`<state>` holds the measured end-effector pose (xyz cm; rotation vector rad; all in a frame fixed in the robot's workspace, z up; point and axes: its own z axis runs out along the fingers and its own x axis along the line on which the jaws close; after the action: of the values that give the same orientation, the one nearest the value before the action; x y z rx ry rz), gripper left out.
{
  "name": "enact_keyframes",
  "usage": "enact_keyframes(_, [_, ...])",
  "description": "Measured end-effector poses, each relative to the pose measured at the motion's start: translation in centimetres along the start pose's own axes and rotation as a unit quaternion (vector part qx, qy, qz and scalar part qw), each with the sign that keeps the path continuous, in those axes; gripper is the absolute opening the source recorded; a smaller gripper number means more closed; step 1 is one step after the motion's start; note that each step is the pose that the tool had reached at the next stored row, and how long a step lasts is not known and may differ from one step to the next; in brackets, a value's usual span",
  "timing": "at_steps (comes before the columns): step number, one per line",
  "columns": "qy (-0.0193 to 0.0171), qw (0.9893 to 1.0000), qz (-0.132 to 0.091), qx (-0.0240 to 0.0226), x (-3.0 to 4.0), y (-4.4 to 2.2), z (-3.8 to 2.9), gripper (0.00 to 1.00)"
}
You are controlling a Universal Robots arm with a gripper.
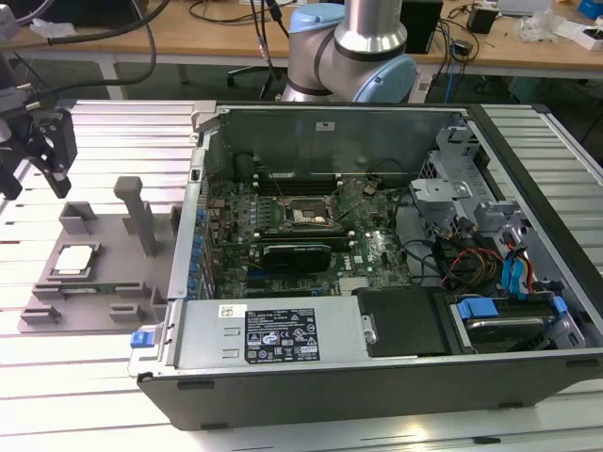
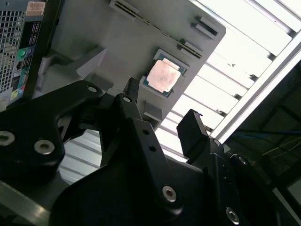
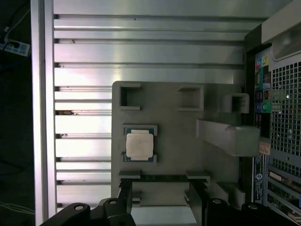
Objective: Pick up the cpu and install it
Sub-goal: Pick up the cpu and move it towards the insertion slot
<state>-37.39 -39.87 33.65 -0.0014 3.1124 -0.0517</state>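
Slatted table | cpu in grey tray | jaws spread above, apart

Lab: slatted aluminium table, cabled workbench

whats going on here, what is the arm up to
A robot arm is working next to an open computer case. Its pincer hovers open and empty near a grey tray, which sits on the exterior view's left of the case. The cpu lies flat in a recess of that tray. It has not yet been picked up, so it has not been installed in the case.
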Motion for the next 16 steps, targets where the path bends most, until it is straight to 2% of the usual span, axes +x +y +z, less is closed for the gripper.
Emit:
enact_keyframes(6, [0.0, 1.0, 0.0, 0.0006, 0.02, 0.03, 0.71, 0.6])
enact_keyframes(11, [0.0, 1.0, -0.001, 0.0007, 0.05, 0.06, 1.7, 0.6])
enact_keyframes(16, [-0.0001, 1.0, -0.001, 0.0007, 0.41, 0.09, 2.07, 0.6])
